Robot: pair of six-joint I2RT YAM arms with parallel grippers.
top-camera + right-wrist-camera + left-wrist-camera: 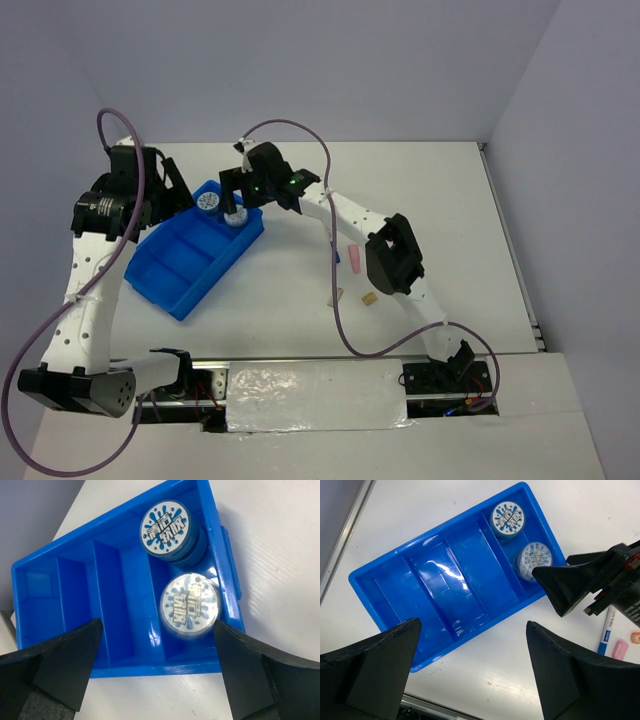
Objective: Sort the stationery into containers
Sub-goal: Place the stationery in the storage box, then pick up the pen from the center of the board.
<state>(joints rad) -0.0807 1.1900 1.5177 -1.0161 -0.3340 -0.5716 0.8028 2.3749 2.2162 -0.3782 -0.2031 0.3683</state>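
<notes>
The blue tray (175, 275) lies left of centre and also shows in the left wrist view (435, 580) and the right wrist view (75, 590). Two blue-white discs (166, 525) (190, 605) lie in its end compartment, and the nearer one looks blurred. My right gripper (158, 625) is open and empty just above that compartment (232, 205). My left gripper (472, 627) is open and empty above the tray's left long edge (172, 190). A blue-white pen (606, 630), a pink capsule (354, 258) and an orange piece (635, 637) lie on the table right of the tray. No light-blue capsule shows.
A tan block (369, 298) and a small grey block (338, 295) lie on the table near the right arm's forearm. A purple cable (335, 300) hangs over that spot. The tray's other compartments hold nothing.
</notes>
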